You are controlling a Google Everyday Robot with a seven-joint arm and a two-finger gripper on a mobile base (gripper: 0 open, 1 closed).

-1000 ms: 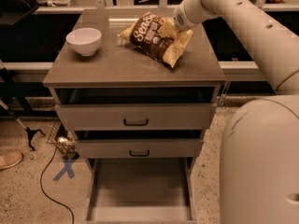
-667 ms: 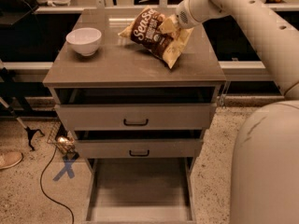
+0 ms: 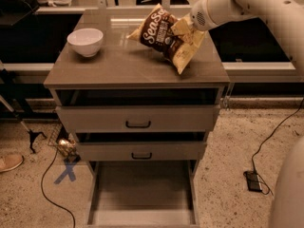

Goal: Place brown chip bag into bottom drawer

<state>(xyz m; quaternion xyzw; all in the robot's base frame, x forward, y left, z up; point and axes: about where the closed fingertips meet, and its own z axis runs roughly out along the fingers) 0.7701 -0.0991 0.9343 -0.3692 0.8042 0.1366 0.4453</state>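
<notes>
The brown chip bag (image 3: 161, 32) is dark brown with pale yellow edges and white script. It hangs tilted over the back right of the cabinet top (image 3: 118, 68), its lower corner close to the surface. My gripper (image 3: 184, 30) comes in from the upper right and is shut on the bag's right side, with the fingers mostly buried in the bag. The bottom drawer (image 3: 142, 194) is pulled out wide open at floor level, and its flat floor is bare.
A white bowl (image 3: 85, 41) stands on the cabinet top at the left. The two upper drawers (image 3: 137, 120) with black handles are slightly ajar. Cables (image 3: 52, 189) and a blue X mark lie on the floor at left, and a plug (image 3: 253, 180) at right.
The arm has risen a little and the bag's top has tipped up with it. My white body has mostly left the lower right of the view.
</notes>
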